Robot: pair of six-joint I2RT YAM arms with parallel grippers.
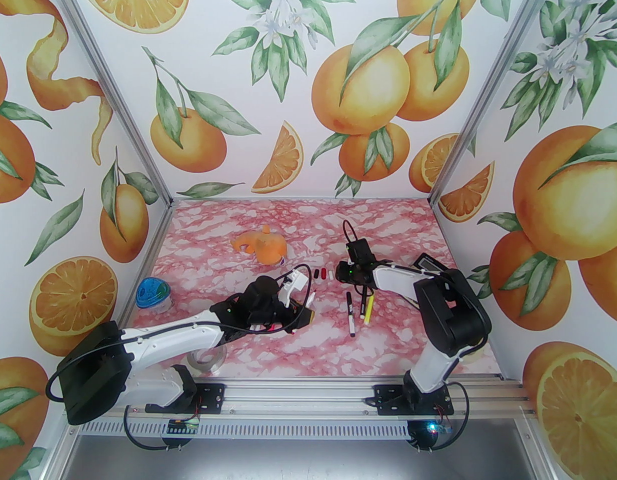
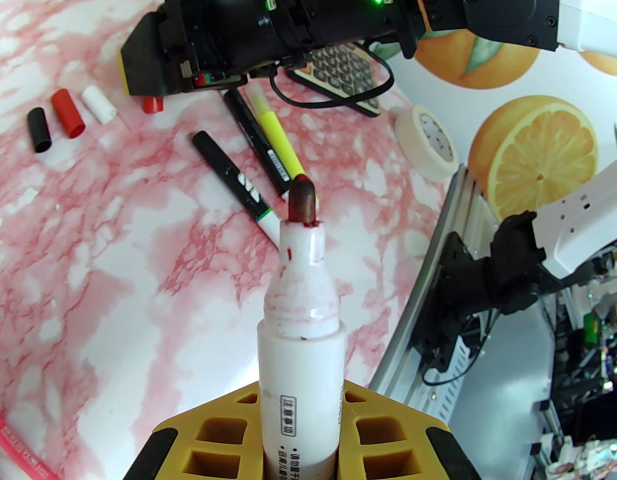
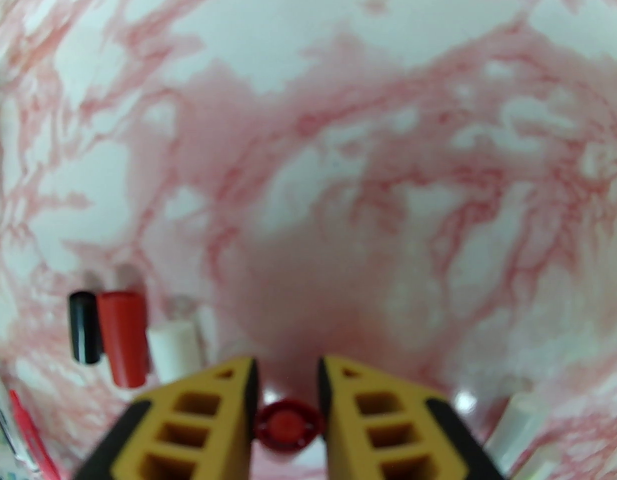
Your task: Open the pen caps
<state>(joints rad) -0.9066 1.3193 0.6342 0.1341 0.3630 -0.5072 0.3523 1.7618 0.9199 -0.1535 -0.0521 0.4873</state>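
Note:
My left gripper [image 2: 301, 403] is shut on an uncapped white marker [image 2: 299, 338] whose dark red tip points up and away; from the top view this marker [image 1: 311, 299] juts out of the left gripper [image 1: 302, 313]. My right gripper [image 3: 287, 373] is shut on a red cap [image 3: 287, 425], low over the table [image 1: 238, 228] at centre [image 1: 339, 274]. Three loose caps lie in a row just left of it: black [image 3: 83, 325], red [image 3: 122, 335] and white [image 3: 173, 348]. Three more pens lie nearby: a black-ended white one [image 1: 349, 314], a black one [image 1: 363, 305] and a yellow one [image 1: 369, 309].
An orange cloth-like lump [image 1: 262, 248] sits at the back centre and a blue-lidded container [image 1: 152, 295] at the left. A clear tape roll [image 1: 206, 360] lies under the left arm. A calculator [image 2: 338, 68] and a masking tape roll [image 2: 426, 140] lie at the right.

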